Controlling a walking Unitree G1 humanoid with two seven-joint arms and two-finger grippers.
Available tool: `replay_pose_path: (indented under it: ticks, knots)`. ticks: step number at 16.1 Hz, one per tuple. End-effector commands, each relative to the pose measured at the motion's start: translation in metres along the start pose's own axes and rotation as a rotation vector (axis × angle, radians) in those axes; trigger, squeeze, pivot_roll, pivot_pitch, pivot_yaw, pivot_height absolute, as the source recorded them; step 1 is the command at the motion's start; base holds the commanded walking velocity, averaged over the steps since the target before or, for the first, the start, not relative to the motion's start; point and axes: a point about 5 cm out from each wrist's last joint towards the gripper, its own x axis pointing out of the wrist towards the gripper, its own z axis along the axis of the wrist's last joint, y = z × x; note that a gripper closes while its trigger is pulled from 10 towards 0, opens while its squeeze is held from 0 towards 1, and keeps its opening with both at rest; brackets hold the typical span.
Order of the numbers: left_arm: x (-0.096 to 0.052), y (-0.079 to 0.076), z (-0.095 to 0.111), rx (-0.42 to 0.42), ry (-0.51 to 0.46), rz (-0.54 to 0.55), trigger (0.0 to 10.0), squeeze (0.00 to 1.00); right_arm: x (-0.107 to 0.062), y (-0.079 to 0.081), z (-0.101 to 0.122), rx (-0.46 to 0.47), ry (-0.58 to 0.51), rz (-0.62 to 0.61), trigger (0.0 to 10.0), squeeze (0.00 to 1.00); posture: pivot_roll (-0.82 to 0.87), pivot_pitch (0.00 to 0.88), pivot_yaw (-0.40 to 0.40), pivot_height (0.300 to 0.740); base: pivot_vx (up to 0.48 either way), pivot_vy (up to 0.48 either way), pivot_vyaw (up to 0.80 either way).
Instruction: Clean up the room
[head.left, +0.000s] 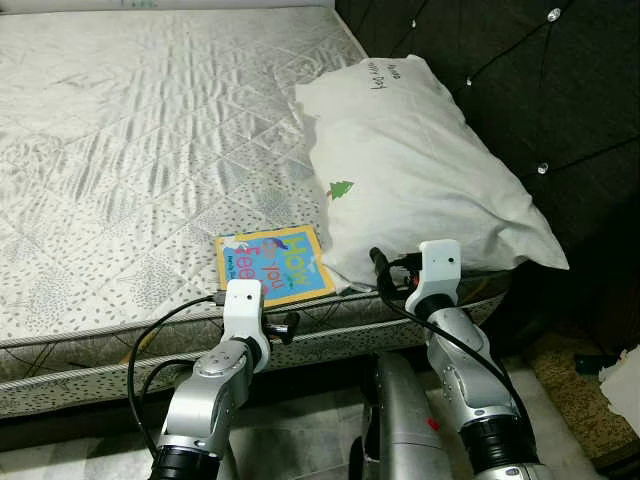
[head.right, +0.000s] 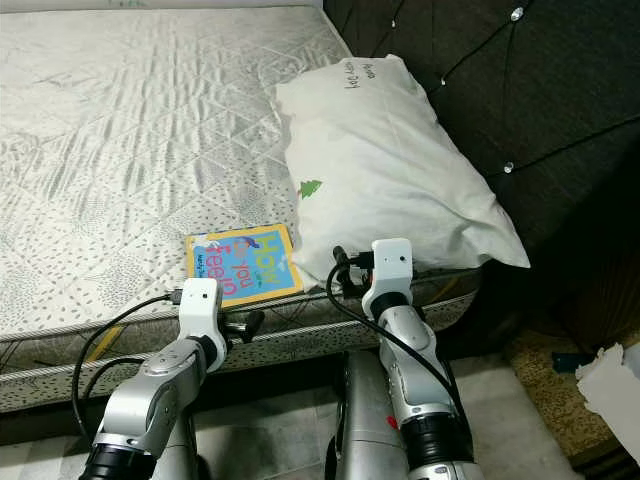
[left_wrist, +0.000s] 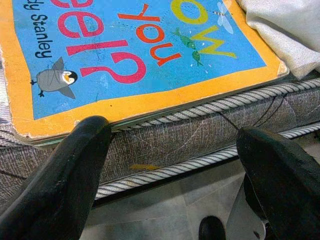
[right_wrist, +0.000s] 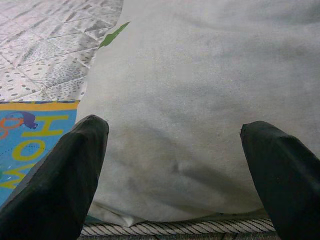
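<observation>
Your left gripper (left_wrist: 172, 165), fingers spread wide and empty, hangs at the mattress (head.left: 130, 150) edge just below the children's picture book (head.left: 272, 264). Your right gripper (right_wrist: 175, 170), equally wide and empty, faces the white pillow (head.left: 420, 170), which lies against the book's side by the dark tufted headboard (head.left: 560, 90).

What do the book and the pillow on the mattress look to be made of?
The book looks like thick card with a smooth printed cover: a stiff orange border, stacked board pages showing at its edge, and worn corners. The pillow looks like soft white woven fabric, probably cotton, matte and creased, with a small green tree print; its filling cannot be told.
</observation>
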Motion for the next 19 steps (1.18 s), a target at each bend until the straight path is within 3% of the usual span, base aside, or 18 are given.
replay_pose_path:
  ticks: [1,6,8,11,19]
  knots:
    - [0.0,-0.011,-0.006,-0.035,0.022,-0.015,10.0,0.0,0.001,0.001,0.0,-0.006,-0.001,0.012,10.0,0.0,0.03,0.0,-0.068,0.516,0.0,0.0,0.0]
    - [0.0,-0.011,-0.006,-0.035,0.022,-0.015,10.0,0.0,0.001,0.001,0.0,-0.006,-0.001,0.012,10.0,0.0,0.03,0.0,-0.068,0.516,0.0,0.0,0.0]
    - [-0.001,0.005,0.001,-0.063,0.052,-0.069,10.0,0.0,0.005,0.0,0.001,-0.006,-0.006,0.002,10.0,0.0,0.04,0.0,-0.061,0.516,0.0,0.0,0.0]
    - [0.001,-0.003,0.004,-0.041,0.051,-0.113,10.0,0.0,0.006,0.001,0.001,-0.005,-0.008,0.001,10.0,0.0,0.04,0.0,-0.057,0.516,0.0,0.0,0.0]
    - [0.001,0.015,0.004,-0.028,0.052,-0.066,10.0,0.0,0.007,0.0,0.0,0.001,-0.013,-0.009,10.0,0.0,0.04,0.0,-0.053,0.516,0.0,0.0,0.0]
